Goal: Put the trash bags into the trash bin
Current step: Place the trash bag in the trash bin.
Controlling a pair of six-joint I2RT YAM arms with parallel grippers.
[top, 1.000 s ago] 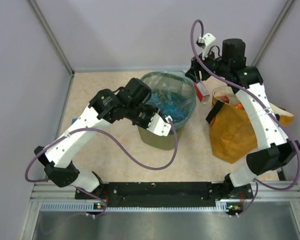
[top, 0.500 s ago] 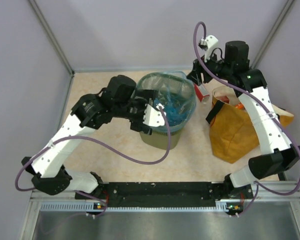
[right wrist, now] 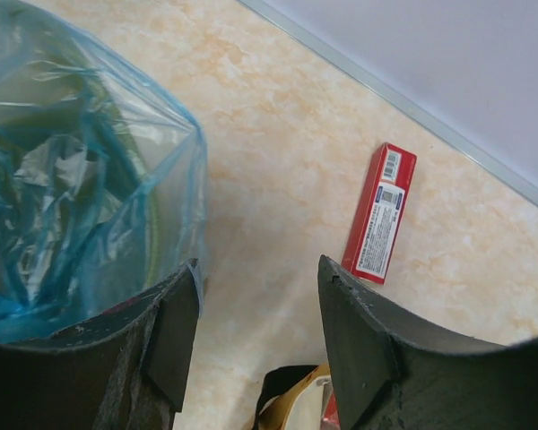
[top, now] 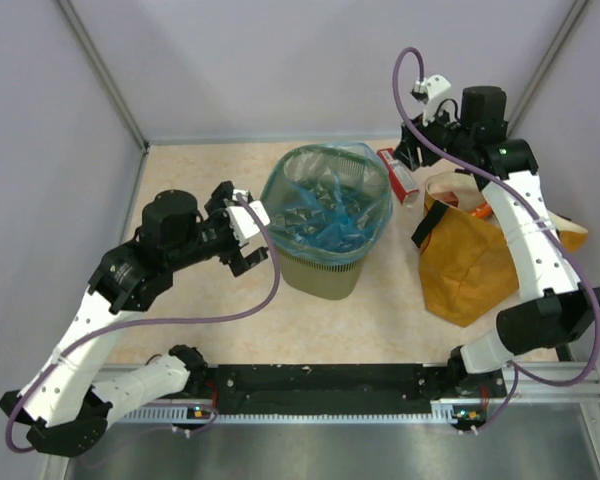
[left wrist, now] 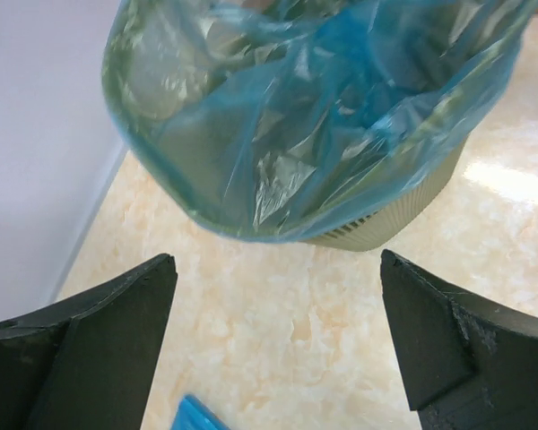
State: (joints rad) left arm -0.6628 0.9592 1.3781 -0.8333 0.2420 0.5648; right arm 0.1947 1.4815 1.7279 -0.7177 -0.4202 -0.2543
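Observation:
The olive-green mesh trash bin stands mid-table. A big crinkly light-blue trash bag is draped inside it and over its rim, and fills the top of the left wrist view. My left gripper hovers just left of the bin, open and empty. A blue corner of another trash bag lies on the table below it. My right gripper hangs behind the bin's right side, open with nothing between its fingers.
A flat red box lies by the back wall, right of the bin. A mustard-orange sack with black handles stands at the right, under the right arm. Walls close the table at left, back and right.
My left gripper has opened, letting go of the bag at the bin's rim, and drawn back to the left of the bin. The right gripper has drifted slightly right.

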